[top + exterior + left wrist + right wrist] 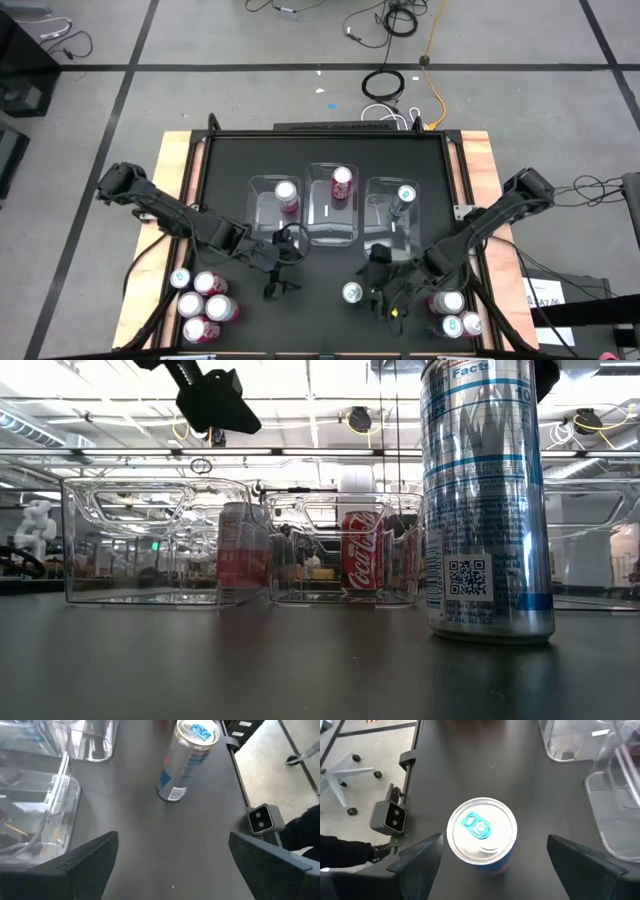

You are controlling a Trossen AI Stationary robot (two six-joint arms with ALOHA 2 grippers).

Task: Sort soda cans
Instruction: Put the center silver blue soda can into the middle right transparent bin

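Fingers of my right tool [490, 865] spread wide, poised over the upright silver can [481, 833]; left tool [172, 865] likewise spread.

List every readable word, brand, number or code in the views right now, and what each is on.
"Coca-Cola" script: red can in the middle bin.
"Facts", partly cut off: top of the silver-blue can.
"10": same can, upper right edge.
QR code beside fine print on that can: too small to read.
Other cans: labels unreadable.
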